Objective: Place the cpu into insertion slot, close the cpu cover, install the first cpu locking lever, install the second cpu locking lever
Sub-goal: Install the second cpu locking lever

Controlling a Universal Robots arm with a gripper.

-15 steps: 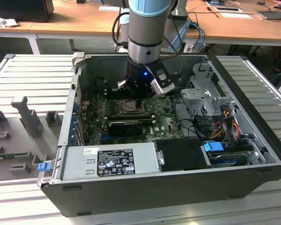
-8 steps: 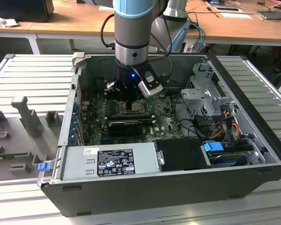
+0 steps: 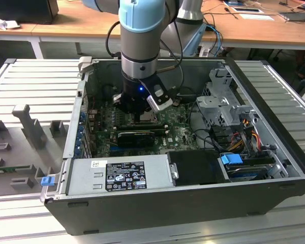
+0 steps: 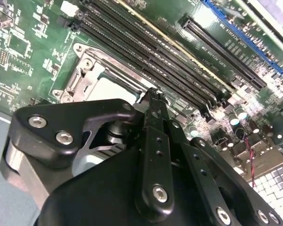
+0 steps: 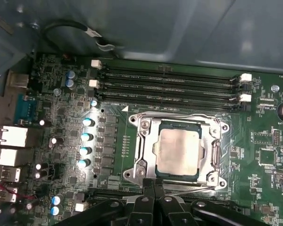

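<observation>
Jig [image 3: 28,129]: lying on the ribbed table at the exterior view's left, grey posts standing up from it, well apart from the case.
Case [image 3: 142,203]: sitting open on its side in the middle of the table, the board [image 5: 61,94] lying flat on its floor.
Arm [image 3: 142,30]: reaching straight down into the case over the board's middle, a blue light glowing on its wrist.
Gripper [image 5: 154,184]: hanging low at the slot's edge; in both wrist views the fingers [image 4: 153,101] are pressing together at the tips, pinched narrow, with nothing showing between them.
Cpu [image 5: 178,149]: sitting flat in the slot [image 5: 177,148], its silver top facing up through the frame's window.
Cover [image 5: 148,141]: lying down over the cpu's rim, framing it on all sides.
Lever [image 5: 188,189]: a thin wire rod running along the slot's near edge, just beside the fingertips; whether they are touching it I cannot tell.
Memory slots [image 5: 170,84]: running in long black rows just beyond the slot.
Drive cage [image 3: 223,104]: standing inside the case at the exterior view's right, cables trailing beneath it.
</observation>
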